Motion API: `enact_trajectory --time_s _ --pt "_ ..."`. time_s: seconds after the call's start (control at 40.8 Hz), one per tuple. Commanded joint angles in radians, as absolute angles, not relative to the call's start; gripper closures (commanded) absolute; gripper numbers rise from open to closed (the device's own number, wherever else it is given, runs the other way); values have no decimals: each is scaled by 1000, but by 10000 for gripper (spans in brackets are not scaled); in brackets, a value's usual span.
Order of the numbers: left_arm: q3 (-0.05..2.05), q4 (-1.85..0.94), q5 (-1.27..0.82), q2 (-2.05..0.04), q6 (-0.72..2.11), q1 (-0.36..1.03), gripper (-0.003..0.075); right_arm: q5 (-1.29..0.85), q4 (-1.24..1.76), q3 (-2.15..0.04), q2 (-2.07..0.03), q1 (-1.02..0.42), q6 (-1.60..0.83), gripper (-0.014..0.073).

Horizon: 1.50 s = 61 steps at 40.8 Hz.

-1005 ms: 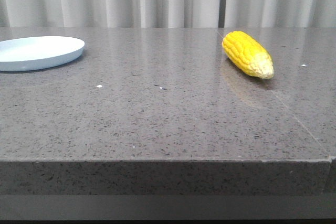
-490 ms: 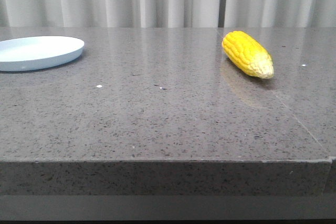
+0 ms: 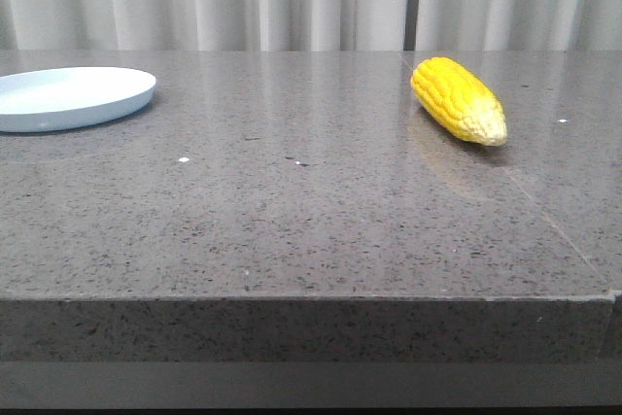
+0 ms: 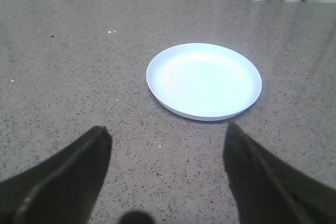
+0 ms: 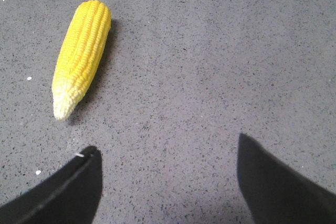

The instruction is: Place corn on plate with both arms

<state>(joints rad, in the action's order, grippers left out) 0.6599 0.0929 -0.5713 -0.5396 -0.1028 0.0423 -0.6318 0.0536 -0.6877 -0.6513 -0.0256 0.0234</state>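
Both end effectors hang spread apart and empty: the left end effector (image 4: 167,145) faces the plate (image 4: 204,80), the right end effector (image 5: 167,169) hovers near the corn (image 5: 81,56). The grey worktop (image 3: 292,211) carries the plate at its far left and the corn far right, well apart. The cob lies on its side, pale tip toward the near edge; being round, I reckon it could roll if one finger nudges it first.

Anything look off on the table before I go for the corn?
Nothing stands out. The corn lies whole on its side on the table, well apart from the empty, upright plate. Both grippers, left and right, are open and hold nothing.
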Motion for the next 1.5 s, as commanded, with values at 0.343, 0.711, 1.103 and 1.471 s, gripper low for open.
enact_trajectory --time_s 0.343,0.711,1.103,1.471 --pt "794 88 -582 -802 -103 50 189 -581 58 -721 -659 -19 14 -13" --pt "1007 238 -662 -1174 -103 32 189 -581 58 -721 -659 -19 14 -13" --pt "1220 -316 -658 -1512 321 -144 189 -581 58 -721 -659 -19 14 -13" --pt "1376 -395 -624 -1723 345 -141 189 -581 58 -721 -659 -19 14 -13"
